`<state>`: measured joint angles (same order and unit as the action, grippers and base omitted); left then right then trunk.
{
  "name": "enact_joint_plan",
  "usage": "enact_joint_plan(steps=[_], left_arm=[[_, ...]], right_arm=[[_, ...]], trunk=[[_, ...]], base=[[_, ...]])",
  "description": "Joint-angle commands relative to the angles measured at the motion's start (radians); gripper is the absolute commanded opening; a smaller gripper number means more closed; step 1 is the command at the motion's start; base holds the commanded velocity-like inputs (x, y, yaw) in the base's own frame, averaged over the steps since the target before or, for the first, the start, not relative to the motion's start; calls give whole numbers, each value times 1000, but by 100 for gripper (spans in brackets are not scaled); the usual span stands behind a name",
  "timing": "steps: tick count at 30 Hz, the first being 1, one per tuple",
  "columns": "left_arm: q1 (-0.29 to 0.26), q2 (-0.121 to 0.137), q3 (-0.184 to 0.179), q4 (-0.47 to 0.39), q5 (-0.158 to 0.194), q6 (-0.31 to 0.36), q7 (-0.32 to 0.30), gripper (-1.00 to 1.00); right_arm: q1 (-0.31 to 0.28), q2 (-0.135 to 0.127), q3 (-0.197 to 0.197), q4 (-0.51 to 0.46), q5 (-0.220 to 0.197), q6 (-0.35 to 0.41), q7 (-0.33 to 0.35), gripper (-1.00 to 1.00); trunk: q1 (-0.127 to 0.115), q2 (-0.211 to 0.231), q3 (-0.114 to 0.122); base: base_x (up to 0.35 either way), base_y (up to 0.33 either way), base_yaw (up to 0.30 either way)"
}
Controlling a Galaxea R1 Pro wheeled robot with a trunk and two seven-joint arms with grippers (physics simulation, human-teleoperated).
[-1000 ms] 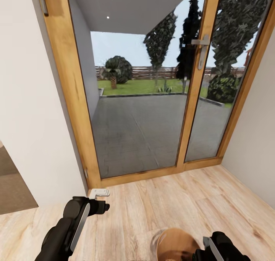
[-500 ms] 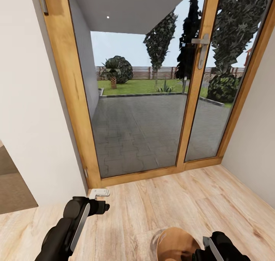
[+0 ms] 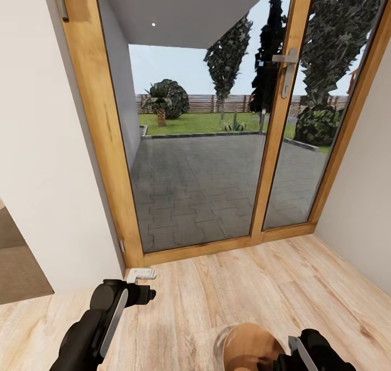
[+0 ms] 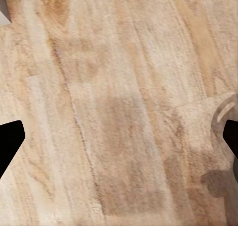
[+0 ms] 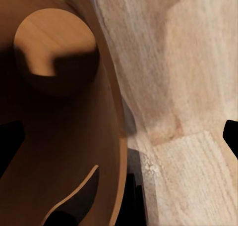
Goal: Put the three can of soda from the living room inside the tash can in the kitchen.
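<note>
the tash can (image 3: 247,346) is cut off by the head view's lower edge, its near side hidden behind the right arm (image 3: 317,352); the right gripper's own grip cannot be made out, and both arms run out of frame

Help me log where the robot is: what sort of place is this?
Probably a house's room edge at a patio exit: a wood-framed glass door with a handle, light wood floor, and a paved terrace with garden outside.
</note>
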<state>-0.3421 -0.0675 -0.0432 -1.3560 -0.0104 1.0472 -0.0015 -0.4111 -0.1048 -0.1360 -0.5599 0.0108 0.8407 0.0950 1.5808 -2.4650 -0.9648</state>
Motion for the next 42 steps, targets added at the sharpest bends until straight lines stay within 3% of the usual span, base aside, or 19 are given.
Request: enact_joint_plan(steps=[1,17,18,42], left_arm=[[0,0,0,0,0,0,0,100],[0,0,-1,-1,0,0,0,100],[0,0,-1,-1,0,0,0,100],[1,3,-4,-3,4,0,-2,100]], right_arm=[[0,0,1,0,0,0,0,100],[0,-1,4,1,1,-2,-4,100],[0,-1,4,1,1,-2,-4,-100],[0,0,6,0,1,-29,-6,-100]], trunk=[[0,0,0],[0,0,0],[0,0,0],[0,0,0]], base=[[0,0,0],[0,0,0],[0,0,0],[0,0,0]])
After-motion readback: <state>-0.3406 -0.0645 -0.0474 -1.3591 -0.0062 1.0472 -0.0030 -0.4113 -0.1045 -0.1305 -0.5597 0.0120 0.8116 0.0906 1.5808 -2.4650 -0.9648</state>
